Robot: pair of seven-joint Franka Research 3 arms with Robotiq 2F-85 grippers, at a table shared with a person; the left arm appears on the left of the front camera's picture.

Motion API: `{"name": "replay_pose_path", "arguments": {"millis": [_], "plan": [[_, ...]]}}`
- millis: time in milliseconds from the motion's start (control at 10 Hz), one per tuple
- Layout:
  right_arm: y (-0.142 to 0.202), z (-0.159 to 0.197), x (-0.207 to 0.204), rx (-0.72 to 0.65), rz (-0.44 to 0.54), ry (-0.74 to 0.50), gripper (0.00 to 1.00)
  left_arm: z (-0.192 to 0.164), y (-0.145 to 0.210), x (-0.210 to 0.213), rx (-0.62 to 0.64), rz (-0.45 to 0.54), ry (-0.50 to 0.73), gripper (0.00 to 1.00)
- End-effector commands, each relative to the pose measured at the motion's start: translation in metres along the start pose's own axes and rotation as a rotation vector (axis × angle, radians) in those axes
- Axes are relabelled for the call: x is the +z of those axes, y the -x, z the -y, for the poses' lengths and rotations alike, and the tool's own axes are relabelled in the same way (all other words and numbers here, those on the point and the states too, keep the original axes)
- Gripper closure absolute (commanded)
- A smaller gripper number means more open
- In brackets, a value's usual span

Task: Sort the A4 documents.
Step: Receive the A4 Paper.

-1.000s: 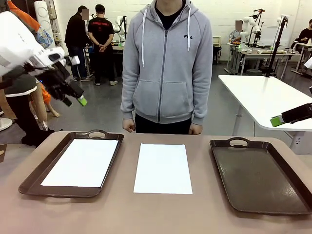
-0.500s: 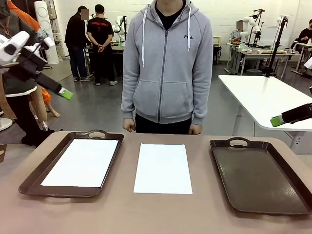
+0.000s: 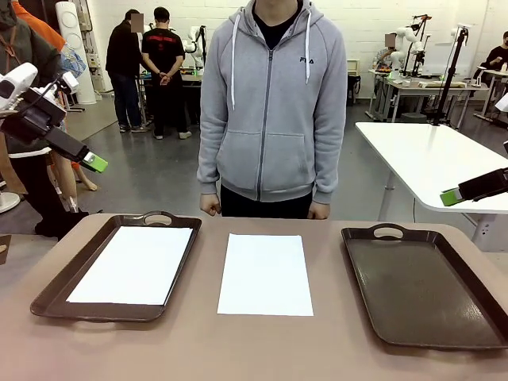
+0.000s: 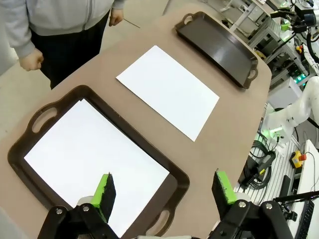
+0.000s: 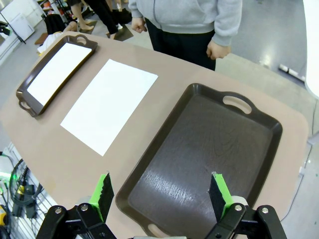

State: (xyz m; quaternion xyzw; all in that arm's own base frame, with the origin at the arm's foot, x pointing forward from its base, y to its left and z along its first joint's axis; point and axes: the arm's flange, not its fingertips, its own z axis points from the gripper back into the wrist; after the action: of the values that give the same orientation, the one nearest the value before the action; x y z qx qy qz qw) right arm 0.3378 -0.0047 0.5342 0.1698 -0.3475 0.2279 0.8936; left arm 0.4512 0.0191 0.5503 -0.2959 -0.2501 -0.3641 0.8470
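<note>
The left gripper [image 4: 164, 189] hangs high and well left of the loose A4 document [image 3: 266, 274], fingers spread, holding nothing. Just left of that sheet stands the left brown tray [image 3: 48, 298], with a second A4 document [image 3: 135, 262] lying flat inside it. The loose A4 document itself lies on the table [image 3: 238, 349]. Beyond it a person's fists [image 3: 209, 206] hang past the far edge. To its right is the right brown tray [image 3: 413, 294], its floor bare. Farther right the right gripper [image 5: 161, 191] hovers, fingers spread, holding nothing.
</note>
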Motion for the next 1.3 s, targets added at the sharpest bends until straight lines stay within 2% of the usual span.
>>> {"name": "replay_pose_path", "arguments": {"millis": [0, 400, 500, 1200], "plan": [[0.0002, 0.0004, -0.0030, -0.005, 0.007, -0.027, 0.00, 0.0013, -0.0088, 0.0002, 0.014, -0.012, -0.021, 0.00], [0.0002, 0.0004, -0.0030, -0.005, 0.007, -0.027, 0.00, -0.0064, -0.0116, 0.0007, 0.061, 0.010, -0.003, 0.00], [0.0002, 0.0004, -0.0030, -0.005, 0.007, -0.027, 0.00, 0.0004, -0.0065, -0.0013, 0.011, -0.001, -0.012, 0.00], [0.0002, 0.0004, -0.0030, -0.005, 0.007, -0.027, 0.00, 0.0004, -0.0065, -0.0013, 0.011, -0.001, -0.012, 0.00]]}}
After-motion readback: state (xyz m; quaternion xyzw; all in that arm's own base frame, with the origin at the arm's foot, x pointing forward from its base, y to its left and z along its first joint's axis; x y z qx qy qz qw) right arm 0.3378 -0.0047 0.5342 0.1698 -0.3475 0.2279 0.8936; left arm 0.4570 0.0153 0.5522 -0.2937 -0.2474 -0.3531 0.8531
